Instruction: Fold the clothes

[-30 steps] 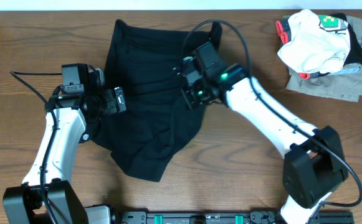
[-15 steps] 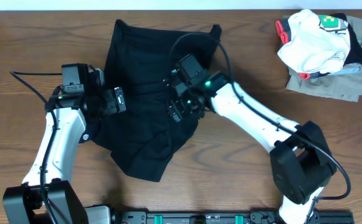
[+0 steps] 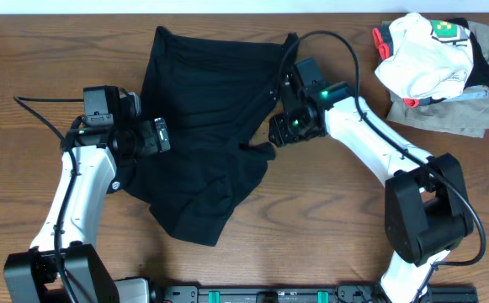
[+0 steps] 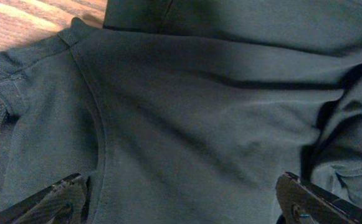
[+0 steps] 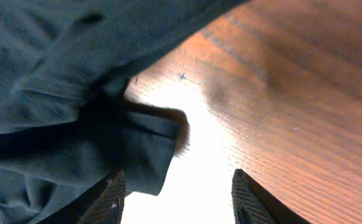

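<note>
overhead first: the black garment (image 3: 202, 126) lies spread across the left-middle of the wooden table (image 3: 328, 210), matte and soft, rumpled into shallow folds, its lower end tapering to a rounded point near the front edge. the left gripper (image 3: 162, 135) sits over the garment's left side. the right gripper (image 3: 276, 135) hangs at the cloth's right edge, just above a small tab of fabric that pokes out sideways. far right, well apart, a white garment (image 3: 421, 55) with a green patch and red trim is heaped on a khaki-grey garment (image 3: 446, 114).

left wrist now: the black garment (image 4: 187, 106) fills nearly the whole view, fine knit, with a curved seam and a ribbed hem at the left. the left gripper (image 4: 181, 205) is spread wide, one dark fingertip (image 4: 56, 196) at each lower corner, nothing pinched between them.

right wrist: the black garment (image 5: 62, 74) drapes in from the upper left, a folded, squared-off corner ending just beside the near fingertip (image 5: 109, 199). the right gripper (image 5: 181, 199) is released, jaws parted over bare table (image 5: 280, 93), glossy grain with a bright glare.
</note>
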`<state>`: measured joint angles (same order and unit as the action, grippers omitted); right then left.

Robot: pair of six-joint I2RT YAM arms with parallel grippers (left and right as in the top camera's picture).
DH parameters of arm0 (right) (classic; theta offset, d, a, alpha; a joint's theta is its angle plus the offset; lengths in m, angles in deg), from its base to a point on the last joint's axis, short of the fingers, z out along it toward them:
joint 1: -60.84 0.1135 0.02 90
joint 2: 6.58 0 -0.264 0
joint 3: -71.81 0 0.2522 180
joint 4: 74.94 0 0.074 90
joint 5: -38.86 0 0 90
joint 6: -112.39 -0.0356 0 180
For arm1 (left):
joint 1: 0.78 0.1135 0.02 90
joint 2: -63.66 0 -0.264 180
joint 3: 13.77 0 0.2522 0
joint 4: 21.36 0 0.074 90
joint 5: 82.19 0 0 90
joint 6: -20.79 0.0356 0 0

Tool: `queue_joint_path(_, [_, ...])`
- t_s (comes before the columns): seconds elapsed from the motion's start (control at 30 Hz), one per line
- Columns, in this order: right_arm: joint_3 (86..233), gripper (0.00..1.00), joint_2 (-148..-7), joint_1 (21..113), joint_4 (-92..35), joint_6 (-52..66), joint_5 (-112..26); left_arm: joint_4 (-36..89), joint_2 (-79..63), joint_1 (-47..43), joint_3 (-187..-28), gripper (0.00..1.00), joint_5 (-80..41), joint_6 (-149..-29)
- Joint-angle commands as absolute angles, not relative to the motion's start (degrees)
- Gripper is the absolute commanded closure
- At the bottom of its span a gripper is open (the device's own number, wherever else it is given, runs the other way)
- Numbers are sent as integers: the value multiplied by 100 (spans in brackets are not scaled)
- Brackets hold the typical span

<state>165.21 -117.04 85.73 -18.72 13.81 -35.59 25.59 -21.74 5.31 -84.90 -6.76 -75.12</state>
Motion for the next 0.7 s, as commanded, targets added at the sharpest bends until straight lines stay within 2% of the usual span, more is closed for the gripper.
queue_joint_path(0.0, [16237,47,-11566,8603,-2082,1302,-3306,2581,-2225,529,-8496,2,-599,-7438])
queue_joint_path(0.13, [16077,44,-11568,8606,-2436,957,-2962,2581,-2225,531,-8496,2,-599,-7438])
queue_joint_path(0.23, [16027,35,-11573,8643,-2522,327,-2971,2583,-2223,531,-8496,2,-599,-7440])
queue_joint_path(0.33, [15979,29,-11640,8676,-2533,-3,-2969,2623,-2225,531,-8496,2,-599,-7440])
queue_joint_path(0.53, [15965,29,-11924,8680,-2688,-145,-2471,2647,-2225,531,-8496,2,-599,-7438])
queue_joint_path(0.67, [15965,36,-12139,8678,-2836,-248,-2171,2647,-2225,531,-8496,2,-599,-7438])
